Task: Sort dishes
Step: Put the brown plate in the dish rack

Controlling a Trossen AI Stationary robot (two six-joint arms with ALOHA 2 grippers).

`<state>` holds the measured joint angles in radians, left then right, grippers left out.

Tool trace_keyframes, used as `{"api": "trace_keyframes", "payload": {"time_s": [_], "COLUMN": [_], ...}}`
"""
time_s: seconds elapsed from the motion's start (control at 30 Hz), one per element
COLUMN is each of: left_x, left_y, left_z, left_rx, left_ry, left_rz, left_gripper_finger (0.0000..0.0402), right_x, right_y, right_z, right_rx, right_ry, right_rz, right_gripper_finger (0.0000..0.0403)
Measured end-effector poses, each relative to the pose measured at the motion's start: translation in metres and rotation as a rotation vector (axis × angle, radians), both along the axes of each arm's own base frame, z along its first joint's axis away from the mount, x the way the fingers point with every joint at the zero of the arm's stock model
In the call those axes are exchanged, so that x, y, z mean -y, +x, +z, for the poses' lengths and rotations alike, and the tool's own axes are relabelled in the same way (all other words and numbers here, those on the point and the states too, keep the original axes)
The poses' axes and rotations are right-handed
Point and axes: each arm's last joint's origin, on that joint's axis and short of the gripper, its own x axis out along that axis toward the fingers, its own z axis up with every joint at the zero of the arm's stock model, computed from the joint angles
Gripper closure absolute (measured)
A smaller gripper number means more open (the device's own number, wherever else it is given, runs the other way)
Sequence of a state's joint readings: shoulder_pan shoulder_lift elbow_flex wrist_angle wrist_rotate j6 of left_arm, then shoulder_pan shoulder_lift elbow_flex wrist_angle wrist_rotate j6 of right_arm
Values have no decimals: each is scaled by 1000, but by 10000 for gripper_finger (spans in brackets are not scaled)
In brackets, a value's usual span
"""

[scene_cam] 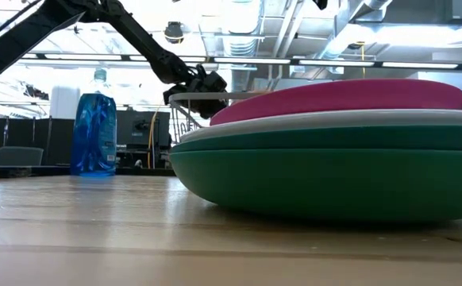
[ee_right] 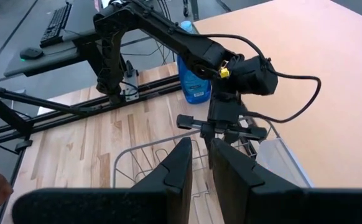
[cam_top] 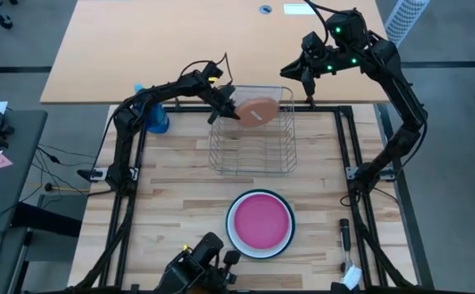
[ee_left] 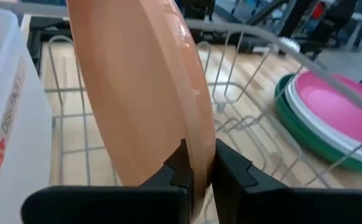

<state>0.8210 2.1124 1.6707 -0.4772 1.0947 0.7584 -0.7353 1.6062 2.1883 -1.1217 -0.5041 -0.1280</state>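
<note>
The round salmon-orange plate stands on edge over the silver wire dish rack in the upper centre of the high view; the left gripper is clenched on its rim, dark fingers pinching either side of the edge in the left wrist view; a white container sits at that frame's left edge. Lower centre in the high view lies the stack: the magenta-pink plate on top, a white plate beneath, a dark green plate at the bottom. The right gripper hangs upper right, above the rack's far corner, fingers nearly together on nothing. A blue dish-soap bottle stands upper left.
</note>
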Motion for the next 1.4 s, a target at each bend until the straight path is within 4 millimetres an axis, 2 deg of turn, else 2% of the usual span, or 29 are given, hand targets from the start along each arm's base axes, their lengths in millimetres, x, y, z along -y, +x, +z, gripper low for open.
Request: {"api": "trace_keyframes", "payload": {"time_s": [0.2,0.33,0.63,0.83,0.97,1.07,1.23,1.4], "left_x": [3,6,13,11,11,12,7,-1], "left_y": [-1,4,11,10,10,10,13,10], "left_z": [-3,-10,-12,-14,-14,-14,-1,14], "left_rx": [-37,-70,-141,-209,-200,-187,-144,-80], "left_ry": [21,-2,11,19,60,100,98,100], "left_rz": [-1,4,50,117,99,71,67,52], "left_gripper_finger": [367,357,341,313,296,312,384,381], "right_x": [0,0,0,-1,-1,-1,-1,-1], "right_y": [0,0,0,0,0,0,0,-1], "right_z": [0,0,0,0,0,0,-1,-2], "right_rx": [0,-1,4,4,4,3,-6,-16], "right_ry": [-1,-3,5,6,5,7,14,24], "right_rz": [1,2,16,17,17,17,17,17], "right_gripper_finger": [337,337,337,337,337,337,337,337]}}
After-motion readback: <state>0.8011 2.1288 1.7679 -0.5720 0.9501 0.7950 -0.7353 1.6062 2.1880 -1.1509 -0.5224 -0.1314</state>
